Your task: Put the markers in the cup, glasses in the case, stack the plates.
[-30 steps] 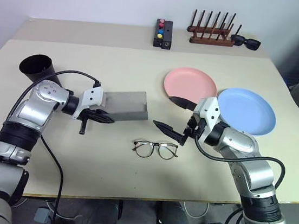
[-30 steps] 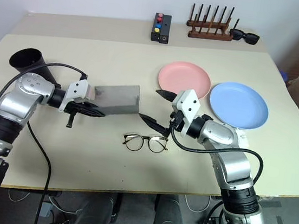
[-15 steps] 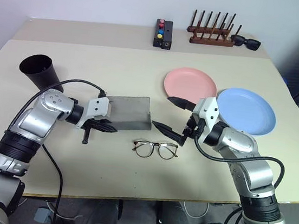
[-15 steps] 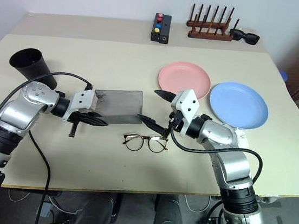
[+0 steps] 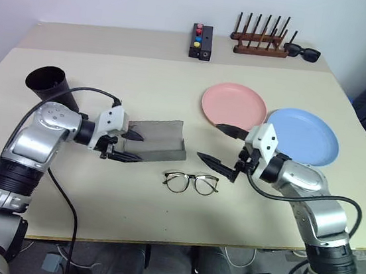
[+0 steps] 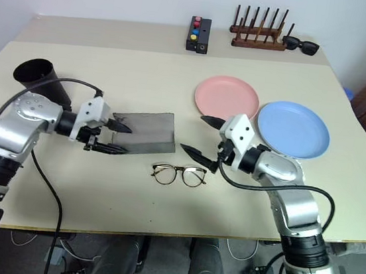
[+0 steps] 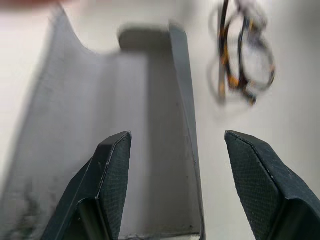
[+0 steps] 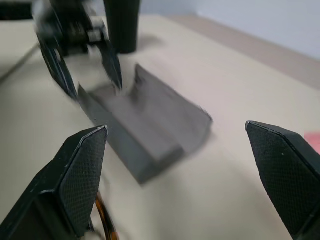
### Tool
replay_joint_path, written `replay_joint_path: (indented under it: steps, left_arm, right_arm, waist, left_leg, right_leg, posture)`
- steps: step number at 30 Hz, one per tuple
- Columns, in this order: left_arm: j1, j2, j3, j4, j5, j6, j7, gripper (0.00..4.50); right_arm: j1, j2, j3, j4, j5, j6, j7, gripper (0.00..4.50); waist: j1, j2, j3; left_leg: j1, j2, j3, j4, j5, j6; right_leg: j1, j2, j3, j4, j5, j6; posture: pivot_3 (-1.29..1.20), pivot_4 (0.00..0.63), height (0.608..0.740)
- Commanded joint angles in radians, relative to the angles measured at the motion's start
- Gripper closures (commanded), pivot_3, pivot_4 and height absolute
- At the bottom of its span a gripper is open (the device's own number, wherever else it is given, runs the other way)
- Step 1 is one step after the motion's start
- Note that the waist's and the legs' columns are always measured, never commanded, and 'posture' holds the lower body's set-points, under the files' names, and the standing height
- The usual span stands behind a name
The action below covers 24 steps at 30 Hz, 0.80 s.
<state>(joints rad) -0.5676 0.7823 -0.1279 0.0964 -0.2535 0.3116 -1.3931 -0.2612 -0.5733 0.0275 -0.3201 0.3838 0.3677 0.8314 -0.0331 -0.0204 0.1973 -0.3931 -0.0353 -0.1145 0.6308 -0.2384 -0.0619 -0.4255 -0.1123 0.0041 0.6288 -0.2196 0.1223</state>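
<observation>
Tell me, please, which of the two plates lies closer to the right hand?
The light blue plate, at the table's right side: the right hand sits at its near-left edge. The salmon pink plate lies beyond, farther toward the back of the table.

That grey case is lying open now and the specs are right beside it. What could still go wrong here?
The open grey case looks light and nothing grips it: the left tool stands open at its end, so a nudge could slide it or flip its lid shut. The eyeglasses lie flat with thin rims, so the open right tool might pinch a lens or push them along the table. The pink plate and blue plate lie close behind that arm.
</observation>
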Motion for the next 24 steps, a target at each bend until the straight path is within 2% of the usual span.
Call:
replay_joint_path:
  steps: [1,5,8,17,24]
  left_arm:
    - [-0.026,-0.022,-0.01,-0.113,-0.042,0.031,0.0,0.05]
    - [-0.042,-0.093,-0.093,-0.171,-0.031,0.052,0.004,0.05]
    - [-0.101,-0.173,-0.182,-0.131,0.018,0.044,0.009,0.05]
    - [-0.197,-0.297,-0.343,0.05,0.133,-0.078,-0.022,0.05]
    - [-0.215,-0.353,-0.383,0.121,0.163,-0.102,-0.054,0.05]
  right_arm:
    - [0.033,-0.046,-0.055,-0.055,0.036,0.014,0.025,0.0]
    - [0.093,-0.112,-0.073,-0.082,0.04,0.028,0.06,0.0]
    - [0.139,-0.146,-0.084,-0.102,0.037,0.031,0.069,0.0]
    - [0.214,-0.14,-0.103,-0.169,0.036,0.044,0.014,0.0]
    - [0.245,-0.141,-0.116,-0.21,0.039,0.07,-0.022,0.0]
  waist:
    - [0.002,0.0,0.0]
    - [0.015,0.0,0.0]
    - [0.021,0.0,0.0]
    - [0.021,0.0,0.0]
    - [0.022,0.0,0.0]
  left_leg:
    - [0.0,0.0,0.0,0.0,0.0,0.0]
    - [0.0,0.0,0.0,0.0,0.0,0.0]
    - [0.0,0.0,0.001,0.001,0.0,0.0]
    - [0.001,0.0,0.001,0.002,0.0,0.0]
    - [0.0,0.0,0.001,0.002,0.0,0.0]
  right_leg:
    - [0.0,0.0,0.0,0.0,0.0,0.0]
    - [0.001,0.0,0.0,0.0,0.0,0.0]
    - [0.001,0.0,0.0,0.0,0.0,0.0]
    - [0.002,0.0,0.0,-0.001,0.0,0.0]
    - [0.002,0.0,0.0,-0.001,-0.001,0.0]
  posture:
    - [0.0,0.15,0.734]
    - [0.0,0.15,0.734]
    - [0.0,0.15,0.734]
    - [0.0,0.15,0.734]
    - [0.0,0.15,0.734]
